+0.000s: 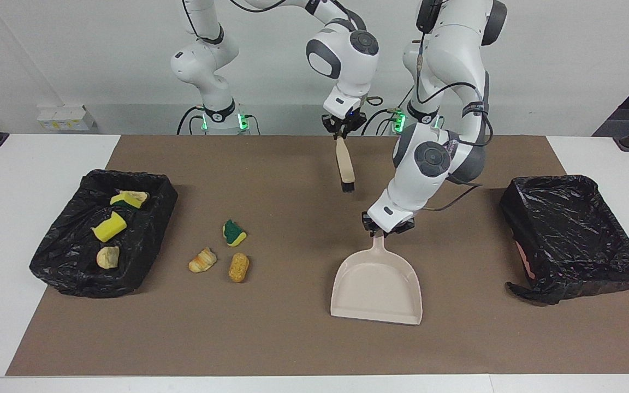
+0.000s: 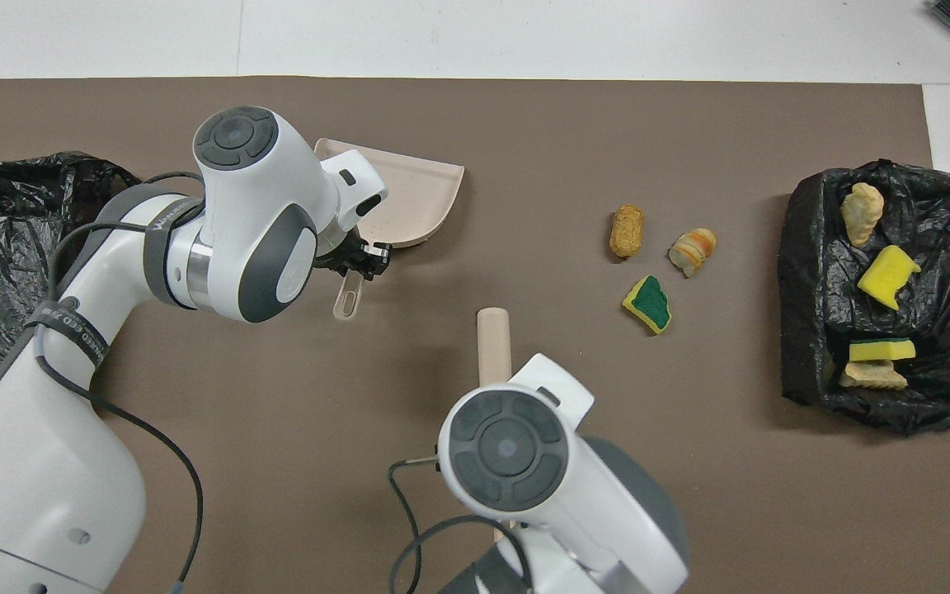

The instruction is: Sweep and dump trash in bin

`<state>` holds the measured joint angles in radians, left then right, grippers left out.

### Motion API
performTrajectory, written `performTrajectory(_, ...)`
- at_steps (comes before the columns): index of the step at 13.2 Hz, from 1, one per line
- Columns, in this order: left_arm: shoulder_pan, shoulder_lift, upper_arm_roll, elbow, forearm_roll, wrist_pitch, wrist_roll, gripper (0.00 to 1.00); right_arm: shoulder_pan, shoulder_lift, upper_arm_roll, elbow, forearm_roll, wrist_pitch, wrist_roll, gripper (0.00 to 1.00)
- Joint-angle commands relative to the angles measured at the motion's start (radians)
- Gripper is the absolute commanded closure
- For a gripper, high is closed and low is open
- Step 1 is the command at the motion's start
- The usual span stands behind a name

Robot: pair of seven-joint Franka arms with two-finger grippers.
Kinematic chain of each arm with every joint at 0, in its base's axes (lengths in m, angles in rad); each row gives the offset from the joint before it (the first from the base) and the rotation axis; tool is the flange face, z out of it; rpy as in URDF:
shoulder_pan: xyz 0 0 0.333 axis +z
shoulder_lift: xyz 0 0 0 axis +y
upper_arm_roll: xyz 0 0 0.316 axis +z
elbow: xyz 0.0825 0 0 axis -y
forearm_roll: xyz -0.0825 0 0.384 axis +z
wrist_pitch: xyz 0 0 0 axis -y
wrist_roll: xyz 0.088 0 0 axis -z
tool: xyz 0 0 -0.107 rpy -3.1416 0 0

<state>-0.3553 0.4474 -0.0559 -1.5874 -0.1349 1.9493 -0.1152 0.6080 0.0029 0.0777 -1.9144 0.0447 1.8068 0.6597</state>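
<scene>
Three scraps [image 1: 227,254] on mat, four in bin [image 1: 58,251]

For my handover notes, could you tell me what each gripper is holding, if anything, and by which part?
The left gripper holds the beige dustpan by its handle. The right gripper holds the beige brush by its handle, bristles down.

White table [image 1: 19,218] under a brown mat [image 1: 292,349] bearing two lined bins, dustpan [image 1: 377,289], three scraps
</scene>
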Motion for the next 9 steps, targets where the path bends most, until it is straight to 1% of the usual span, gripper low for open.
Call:
performTrajectory(1, 0.032, 0.002, -0.008, 0.052, 0.011, -0.078, 0.042, 1.0, -0.108, 0.011, 0.01, 0.055, -0.028, -0.011, -0.057, 1.0)
performTrajectory(3, 0.058, 0.014, -0.015, 0.072, 0.006, -0.087, 0.077, 1.0, -0.178, 0.061, 0.01, 0.121, -0.035, -0.012, -0.133, 1.0)
performTrajectory(5, 0.058, 0.016, -0.015, 0.09, -0.029, -0.085, 0.095, 1.0, -0.236, 0.089, 0.011, 0.139, -0.036, 0.014, -0.239, 1.0)
performTrajectory(7, 0.056, 0.01, -0.019, 0.09, -0.071, -0.089, 0.095, 1.0, -0.269, 0.121, 0.01, 0.172, -0.036, 0.06, -0.301, 1.0)
performTrajectory(9, 0.044, 0.007, -0.037, 0.09, -0.086, -0.079, 0.095, 1.0, -0.283, 0.132, 0.01, 0.186, -0.046, 0.088, -0.322, 1.0)
